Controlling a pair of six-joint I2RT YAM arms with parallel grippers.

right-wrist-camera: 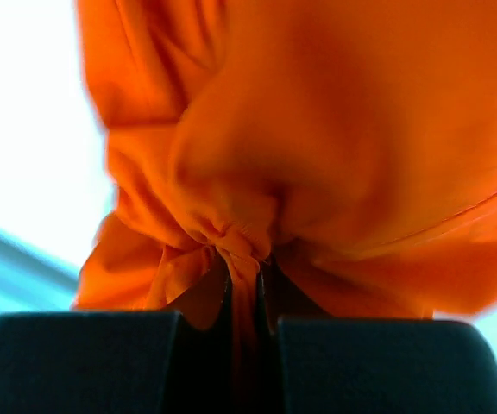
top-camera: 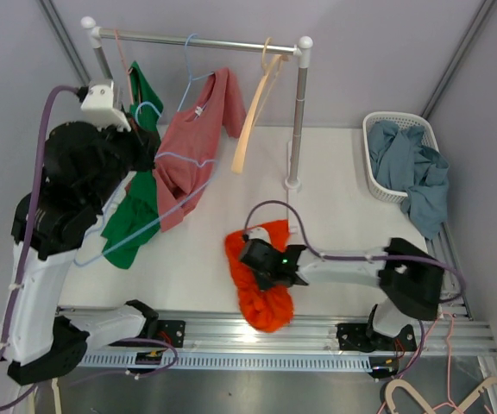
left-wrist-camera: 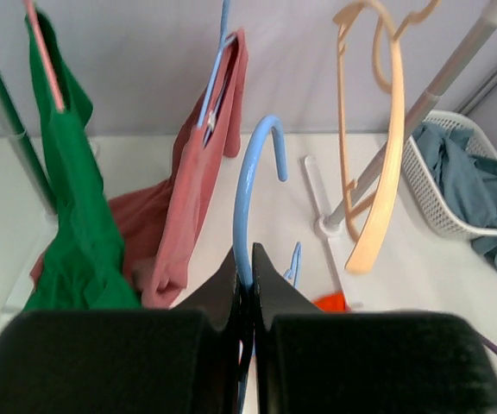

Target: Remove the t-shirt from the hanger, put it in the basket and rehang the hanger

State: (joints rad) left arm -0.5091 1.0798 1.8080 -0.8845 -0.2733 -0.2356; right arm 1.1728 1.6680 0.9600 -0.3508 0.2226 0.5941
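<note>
So the shirt (top-camera: 264, 306) is looking pretty much off the hanger (left-wrist-camera: 247, 207) already. It's lying as a crumpled orange heap on the table (top-camera: 343, 172), near the front edge and well apart from the rail (top-camera: 197, 40). A bunched fold of it is being pinched in the right gripper (right-wrist-camera: 244, 269), jaws together on the cloth, low over the heap. The hanger, a blue wire one, is being gripped just under its hook by the left gripper (left-wrist-camera: 244, 259), jaws squeezed tight on it, up on the left beside the green top (top-camera: 132, 216) and the pink top (top-camera: 192, 138). No orange cloth is being seen on it from above. So the step in hand is being read as the tail end: shirt and hanger parted, shirt being picked up. What's being called for next is probably the shirt being lifted off the table by the right gripper. Blue-grey clothes are being held in the basket (top-camera: 368, 151) at far right; whether the shirt is meant for there can't be told. Care is also being needed with the hanger, so the wire isn't snagged on the pink top.
</note>
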